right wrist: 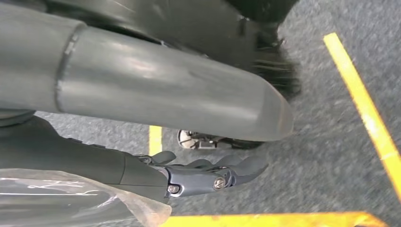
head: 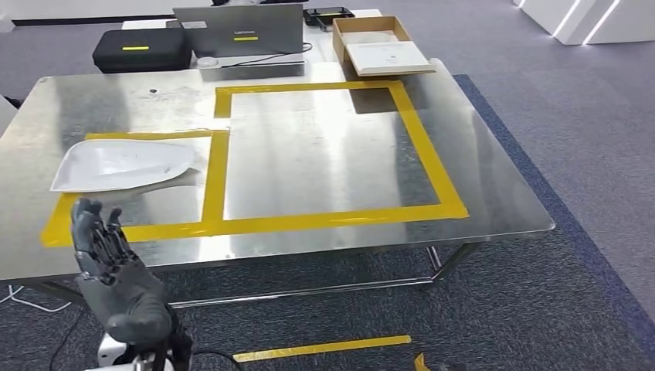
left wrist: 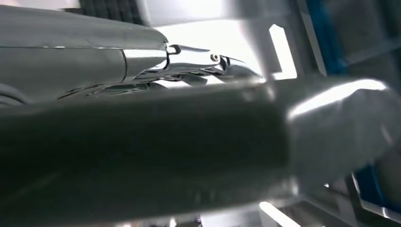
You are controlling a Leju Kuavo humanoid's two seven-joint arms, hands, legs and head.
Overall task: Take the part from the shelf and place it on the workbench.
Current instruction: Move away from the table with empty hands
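Head view: the white, shallow, leaf-shaped plastic part [head: 120, 165] lies flat on the shiny steel bench [head: 494, 193], near its left edge, inside the smaller yellow-tape rectangle [head: 214, 174]. Below the bench's front-left edge the dark grey left hand [head: 108, 259] is raised, fingers spread, holding nothing. Right wrist view shows the right hand [right wrist: 208, 176] over grey carpet [right wrist: 326, 151], fingers extended, empty.

The right hand [right wrist: 203, 177] hangs empty, fingers extended, above yellow-taped grey carpet [right wrist: 321, 156].
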